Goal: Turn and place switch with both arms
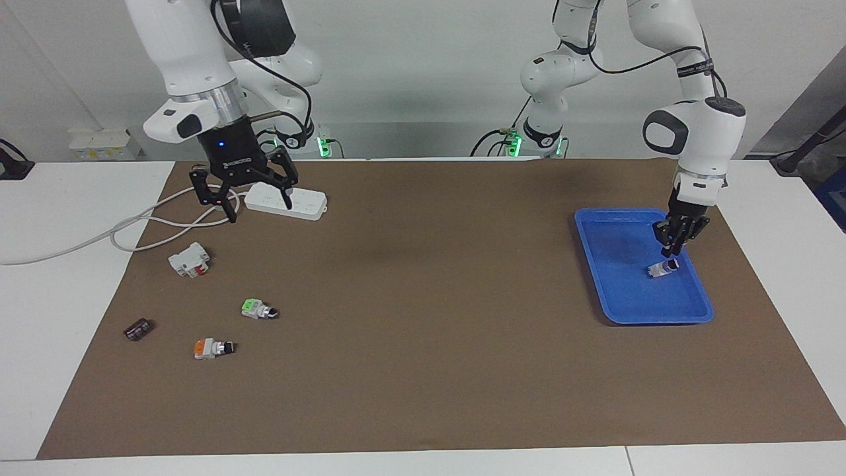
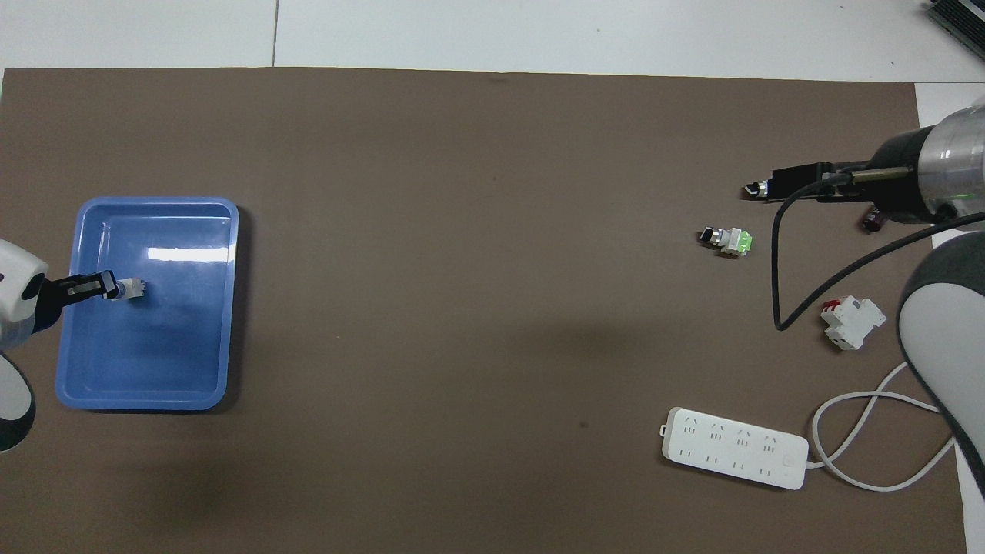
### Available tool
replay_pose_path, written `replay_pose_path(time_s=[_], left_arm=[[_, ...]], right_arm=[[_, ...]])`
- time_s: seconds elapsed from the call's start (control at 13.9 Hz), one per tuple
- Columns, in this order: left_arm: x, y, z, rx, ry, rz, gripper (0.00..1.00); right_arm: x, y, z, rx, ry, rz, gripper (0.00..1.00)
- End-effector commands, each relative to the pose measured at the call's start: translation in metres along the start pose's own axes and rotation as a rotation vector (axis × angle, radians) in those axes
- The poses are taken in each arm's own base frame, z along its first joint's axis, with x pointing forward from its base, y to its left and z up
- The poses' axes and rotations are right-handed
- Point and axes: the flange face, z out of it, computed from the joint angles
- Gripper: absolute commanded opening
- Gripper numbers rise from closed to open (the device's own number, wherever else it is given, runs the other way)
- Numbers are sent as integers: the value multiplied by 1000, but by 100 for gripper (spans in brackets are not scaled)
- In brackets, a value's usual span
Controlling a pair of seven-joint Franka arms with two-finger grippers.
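So, the switch lies on its side in the blue tray at the left arm's end of the table. The left gripper hangs just above it; whether its fingers are parted is hard to tell. The right gripper is spread wide and empty high over the mat. Another green-ended switch sits on the mat.

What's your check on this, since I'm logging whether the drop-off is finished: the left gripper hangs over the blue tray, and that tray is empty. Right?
Not quite. The left gripper does hang over the blue tray, but the tray is not empty: a small switch lies on its floor, just under that gripper. The facing view shows it most plainly.
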Motion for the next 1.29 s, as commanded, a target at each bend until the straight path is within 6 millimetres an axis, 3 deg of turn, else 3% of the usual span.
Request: replay_pose_path(time_s=[0.0, 0.22, 0.5, 0.65, 0.79, 0.93, 1.22], left_arm=[[14, 4, -14, 0, -1, 26, 41], [58, 15, -62, -35, -87, 40, 39], [92, 45, -147, -72, -210, 64, 38], [103, 80, -194, 19, -257, 121, 39], [104, 120, -229, 70, -287, 174, 39], [105, 147, -256, 61, -314, 193, 39], [105, 171, -278, 53, -375, 230, 38]], right_arm=[[-6, 18, -8, -55, -98, 105, 100], [-19, 38, -6, -74, -191, 126, 100], [-17, 30, -7, -109, -171, 109, 100], [-19, 28, -7, -127, -177, 102, 100], [-20, 29, -8, -125, -171, 105, 100], [-22, 34, -9, -120, -173, 113, 100], [-22, 27, -6, -114, -177, 103, 100]])
